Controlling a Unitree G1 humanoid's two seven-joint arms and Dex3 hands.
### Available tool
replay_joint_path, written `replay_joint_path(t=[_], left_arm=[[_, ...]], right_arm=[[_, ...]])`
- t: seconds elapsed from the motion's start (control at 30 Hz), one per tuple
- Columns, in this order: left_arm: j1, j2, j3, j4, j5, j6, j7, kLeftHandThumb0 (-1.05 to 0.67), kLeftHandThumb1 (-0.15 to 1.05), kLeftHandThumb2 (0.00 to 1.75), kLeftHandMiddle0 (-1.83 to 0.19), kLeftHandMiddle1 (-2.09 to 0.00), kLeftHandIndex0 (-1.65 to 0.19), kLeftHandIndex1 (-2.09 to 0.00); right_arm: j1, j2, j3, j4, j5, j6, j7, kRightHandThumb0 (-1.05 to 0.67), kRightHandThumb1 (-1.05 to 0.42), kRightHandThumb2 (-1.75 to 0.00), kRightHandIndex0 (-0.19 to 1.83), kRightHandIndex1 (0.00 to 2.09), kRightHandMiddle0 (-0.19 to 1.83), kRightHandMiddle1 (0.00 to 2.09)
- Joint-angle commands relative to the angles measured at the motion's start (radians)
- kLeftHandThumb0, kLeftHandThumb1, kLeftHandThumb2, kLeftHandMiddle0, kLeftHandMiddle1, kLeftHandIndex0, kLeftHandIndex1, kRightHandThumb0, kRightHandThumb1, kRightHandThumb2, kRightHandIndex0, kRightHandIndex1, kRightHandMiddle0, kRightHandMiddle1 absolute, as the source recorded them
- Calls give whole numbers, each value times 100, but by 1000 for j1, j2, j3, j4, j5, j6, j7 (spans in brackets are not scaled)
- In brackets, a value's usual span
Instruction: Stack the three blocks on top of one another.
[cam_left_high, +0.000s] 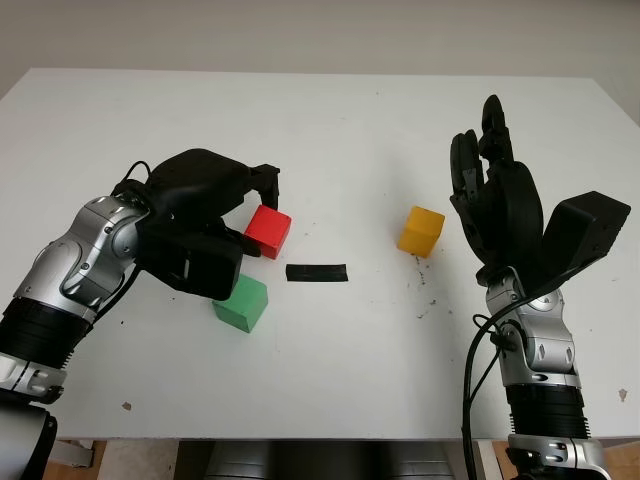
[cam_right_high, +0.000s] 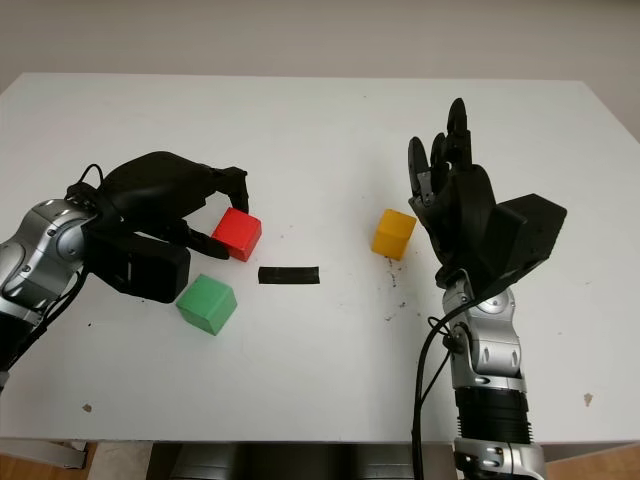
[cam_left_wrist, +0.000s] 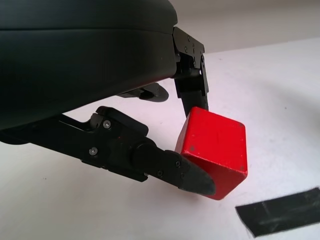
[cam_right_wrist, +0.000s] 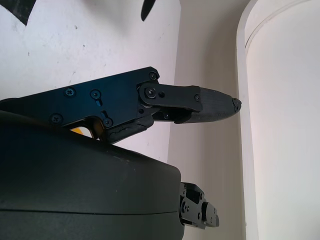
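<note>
1. The surface (cam_left_high: 330, 120) is a flat, matte white top with a few small dark specks. A flat strip of black tape (cam_left_high: 316, 272) lies near its middle and serves as the landmark here.
2. Three blocks stand on or near it, all smooth, hard-edged cubes with an even painted finish. The red block (cam_left_high: 268, 230) is just left of the tape and slightly farther back, tilted. The green block (cam_left_high: 241, 303) is left of the tape and nearer the robot. The yellow block (cam_left_high: 420, 231) is right of the tape and a little farther back, well apart from the other two.
3. No bin, tray or box is here; the blocks are separate, none stacked on another.
4. The left hand (cam_left_high: 215, 215), a glossy black shell with jointed black fingers, is left of the tape and clamped on the red block. In the left wrist view one fingertip (cam_left_wrist: 195, 179) presses its lower edge and another finger (cam_left_wrist: 192, 82) bears on the top of the cube (cam_left_wrist: 217, 147).
5. The right hand (cam_left_high: 497, 205) is raised right of the tape, just right of the yellow block. It is open and holds nothing, fingers pointing forward.
</note>
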Motion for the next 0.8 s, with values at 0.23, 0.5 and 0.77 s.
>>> replay_joint_path(t=[0.23,0.5,0.77], left_arm=[[-127,-51,6,-8,-141,57,-176,-38,104,6,-33,-5,-21,-167],[-112,-145,-6,3,-188,127,-220,-40,103,5,-32,-5,-27,-172],[-49,-181,-12,-45,-193,207,-186,-37,104,6,-30,-4,-18,-181]], right_arm=[[5,0,1,-28,-4,3,-6,-67,-105,-43,-19,4,-19,4],[17,9,7,-40,-3,0,-19,-66,-105,-42,-19,4,-19,3],[26,5,4,-47,-7,-1,-23,-67,-105,-41,-19,4,-19,4]])
